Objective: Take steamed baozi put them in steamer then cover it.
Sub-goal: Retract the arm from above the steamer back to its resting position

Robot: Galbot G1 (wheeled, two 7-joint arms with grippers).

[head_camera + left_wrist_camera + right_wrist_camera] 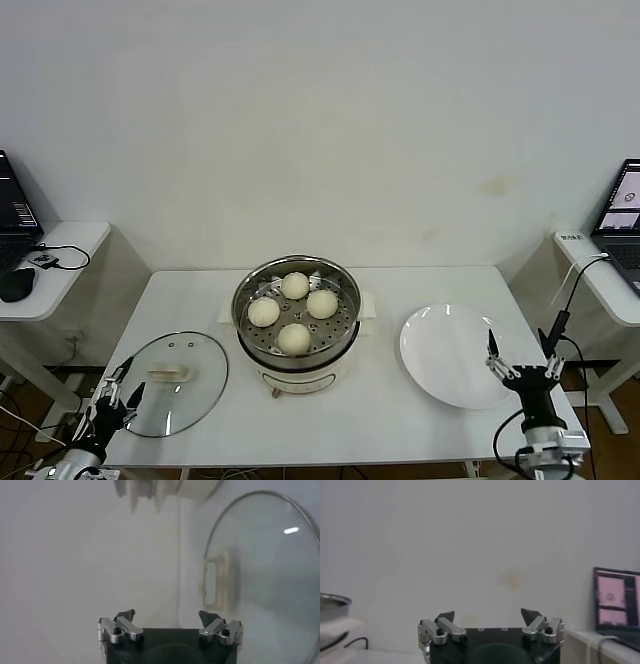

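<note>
Four cream-white baozi (294, 311) sit on the perforated tray inside the shiny steel steamer (247, 295) at the table's middle. The glass cover (178, 383) with its cream handle (169, 376) lies flat on the table to the steamer's left; it also shows in the left wrist view (265, 585). My left gripper (117, 391) is open and empty at the table's front left corner, just beside the cover's rim. My right gripper (522, 358) is open and empty at the front right edge, beside the white plate.
An empty white plate (452, 355) lies right of the steamer. Side desks with laptops stand at the far left (15, 215) and far right (622, 210). A cable (565, 300) hangs near the right gripper. A white wall stands behind the table.
</note>
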